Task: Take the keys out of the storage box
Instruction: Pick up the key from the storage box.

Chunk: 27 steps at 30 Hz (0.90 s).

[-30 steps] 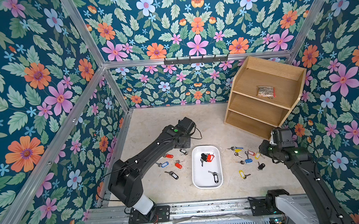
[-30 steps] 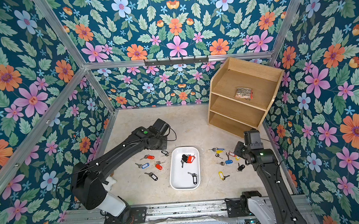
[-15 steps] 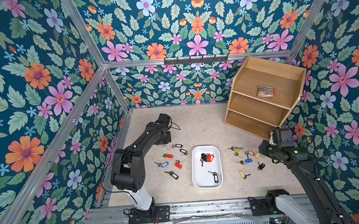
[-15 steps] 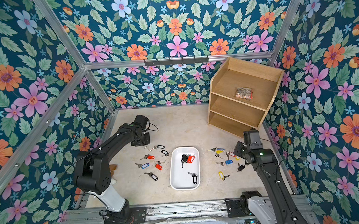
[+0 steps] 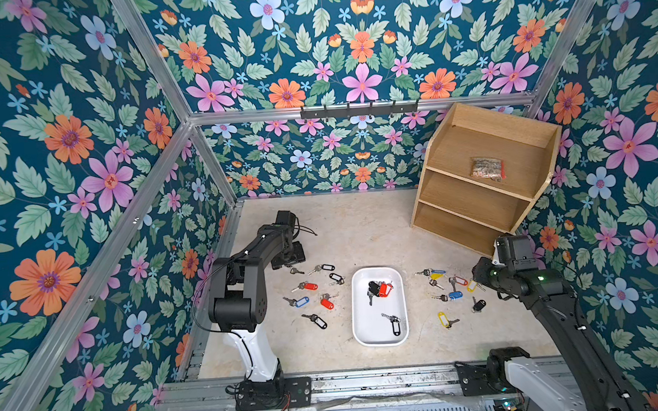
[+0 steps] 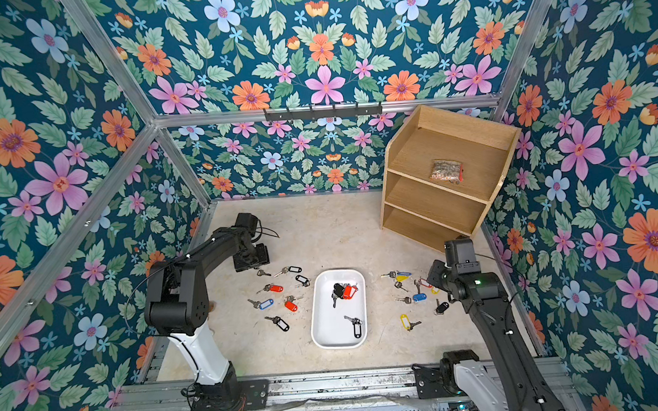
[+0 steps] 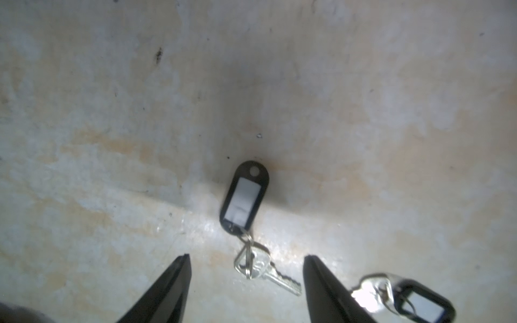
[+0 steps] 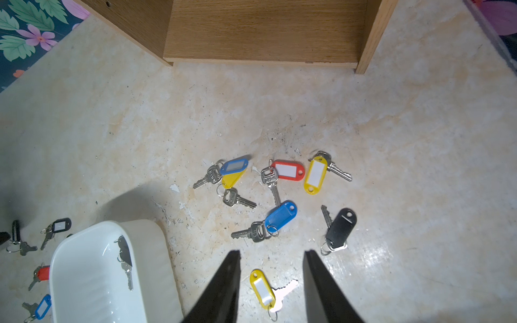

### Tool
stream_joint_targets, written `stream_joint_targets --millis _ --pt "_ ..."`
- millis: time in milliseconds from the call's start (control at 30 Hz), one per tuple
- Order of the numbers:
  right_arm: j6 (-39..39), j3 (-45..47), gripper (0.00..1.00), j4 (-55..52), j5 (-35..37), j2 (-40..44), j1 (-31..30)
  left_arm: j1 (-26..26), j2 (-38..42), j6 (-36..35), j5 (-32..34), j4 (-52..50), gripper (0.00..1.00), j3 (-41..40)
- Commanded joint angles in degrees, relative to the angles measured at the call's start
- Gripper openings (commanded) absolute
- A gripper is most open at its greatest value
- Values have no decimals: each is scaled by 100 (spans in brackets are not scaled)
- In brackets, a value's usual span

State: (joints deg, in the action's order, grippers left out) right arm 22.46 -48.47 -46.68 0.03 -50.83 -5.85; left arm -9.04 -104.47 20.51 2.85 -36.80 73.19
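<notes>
Snagging is your risk: the left claw (image 7: 245, 256), spread and empty, straddles a black-tagged key (image 7: 244, 195) on the worktop (image 7: 112, 112), the right claw (image 8: 271, 251) spread over a yellow-tagged key (image 8: 262, 289). Clumped keys (image 5: 379, 288) lie in the storage box (image 5: 366, 321); a pinch there may drag several.

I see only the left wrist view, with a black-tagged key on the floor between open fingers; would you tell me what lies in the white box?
Observer: The storage box holds a red-and-black tagged cluster and one black-tagged key.
Operator: Thank you; how is the right gripper?
Observer: The right gripper is open and empty; in its wrist view a yellow-tagged key lies on the floor between its fingers.
</notes>
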Motion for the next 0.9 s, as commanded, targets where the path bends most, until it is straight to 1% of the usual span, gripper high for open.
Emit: stream_joint_targets --millis 0,100,167,233,267,333,400,467,567,633,700,767,867 --pt "-14 22 43 49 36 -6 -12 1 459 -29 -242 233 73 -248" --pt "-33 1 43 51 -3 22 -13 -12 1114 -19 -466 416 73 -660" --pt "-74 -45 42 38 -128 36 -18 -44 1541 -4 -505 453 73 -948" --pt "-73 -131 41 -17 -286 36 -126 -49 1902 13 -576 422 73 -1185" --pt "-31 -186 40 -45 -328 13 -289 -46 2085 21 -630 428 73 -1292" --pt "191 -287 41 -128 -274 -120 -770 -46 2398 53 -727 473 73 -1537" --pt "544 -442 42 -194 -20 -401 -1687 -54 2676 88 -871 612 73 -1833" --pt "996 -715 46 -210 510 -827 -2792 -48 2900 127 -972 760 73 -2130" --pt "1436 -1061 51 70 577 -1485 -3793 -46 3060 185 -1060 829 73 -2452" --pt "1582 -1238 56 386 504 -1932 -4229 -52 3117 194 -1215 856 73 -2460" --pt "1701 -1396 57 638 474 -2352 -4507 -51 3156 182 -1243 884 73 -2452" --pt "1791 -1471 57 919 363 -2745 -4661 -54 3186 179 -1281 900 73 -2445" --pt "1896 -1402 55 1376 157 -3163 -4709 -45 3213 177 -1400 954 73 -2467"
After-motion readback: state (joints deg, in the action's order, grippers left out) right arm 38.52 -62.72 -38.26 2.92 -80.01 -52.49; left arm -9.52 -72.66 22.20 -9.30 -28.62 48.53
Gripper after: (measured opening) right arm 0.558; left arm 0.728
